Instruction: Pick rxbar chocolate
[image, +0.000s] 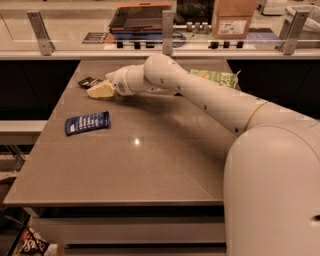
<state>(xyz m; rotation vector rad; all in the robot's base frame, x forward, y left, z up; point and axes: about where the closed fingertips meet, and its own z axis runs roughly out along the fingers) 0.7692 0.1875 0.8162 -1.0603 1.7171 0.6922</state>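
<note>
Reaching toward the far left corner of the worktop (150, 170): one arm, gripper (99, 90) low over the surface, its tip against the chocolate bar (89, 81); it is partly open, not yet holding anything; whether it is closing cannot be told. Chocolate bar: dark wrapper, lying flat by the far left corner. Blue bar (87, 122): flat, near the left edge, apart. Green bag (216, 77): far edge, right side, behind the arm.

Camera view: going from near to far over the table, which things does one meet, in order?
Blue-wrapped bar → gripper, low beside the rxbar chocolate → cardboard box at the far back.
</note>
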